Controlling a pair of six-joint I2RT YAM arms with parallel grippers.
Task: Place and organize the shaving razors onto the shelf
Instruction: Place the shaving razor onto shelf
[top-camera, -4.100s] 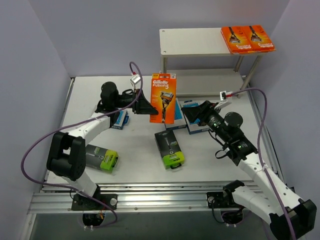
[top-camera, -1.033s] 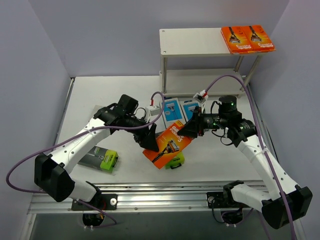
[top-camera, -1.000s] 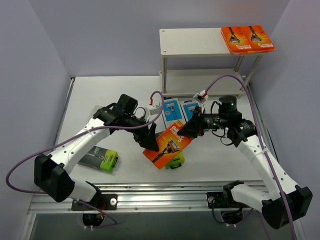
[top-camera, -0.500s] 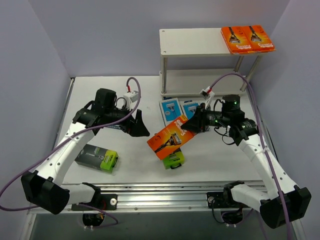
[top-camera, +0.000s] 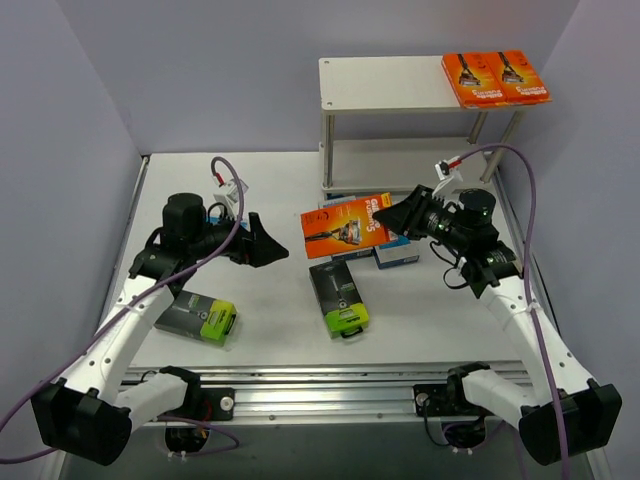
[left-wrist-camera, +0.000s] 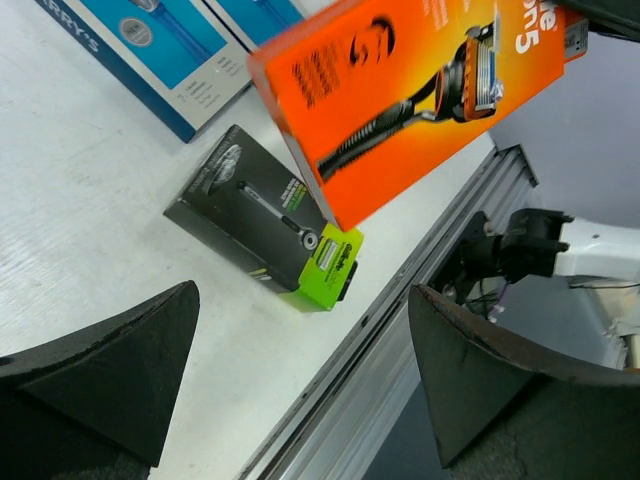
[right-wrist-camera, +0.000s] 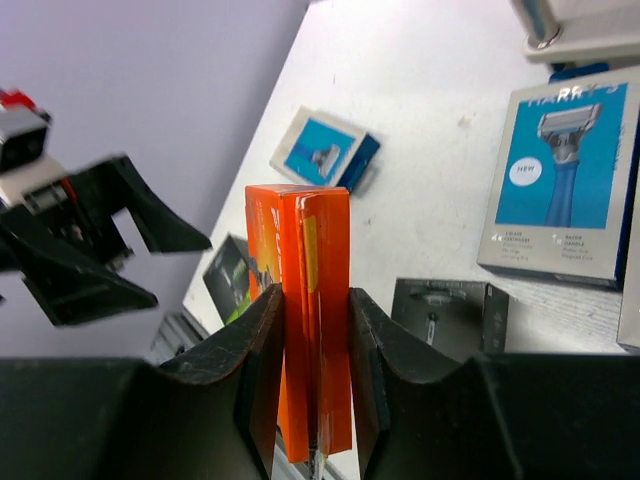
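My right gripper (top-camera: 398, 214) (right-wrist-camera: 315, 300) is shut on the edge of an orange razor pack (top-camera: 346, 225) (right-wrist-camera: 300, 230), held in the air over the table's middle, in front of the shelf (top-camera: 385, 85). Two more orange packs (top-camera: 497, 78) lie on the shelf's top board at its right end. My left gripper (top-camera: 268, 240) (left-wrist-camera: 303, 290) stands open and empty to the left, apart from the held orange pack (left-wrist-camera: 410, 95). One black pack with a lime end (top-camera: 338, 297) (left-wrist-camera: 270, 225) lies below the held pack, another (top-camera: 195, 317) by the left arm.
Light blue packs (top-camera: 397, 256) (right-wrist-camera: 560, 190) lie on the table in front of the shelf, partly hidden under the held pack; another blue pack (right-wrist-camera: 325, 150) lies further left. The table's metal front rail (top-camera: 320, 385) runs along the near edge.
The left gripper let go of the orange pack, opened wide and drew back to the left. The right gripper lifted the pack up and back toward the shelf.
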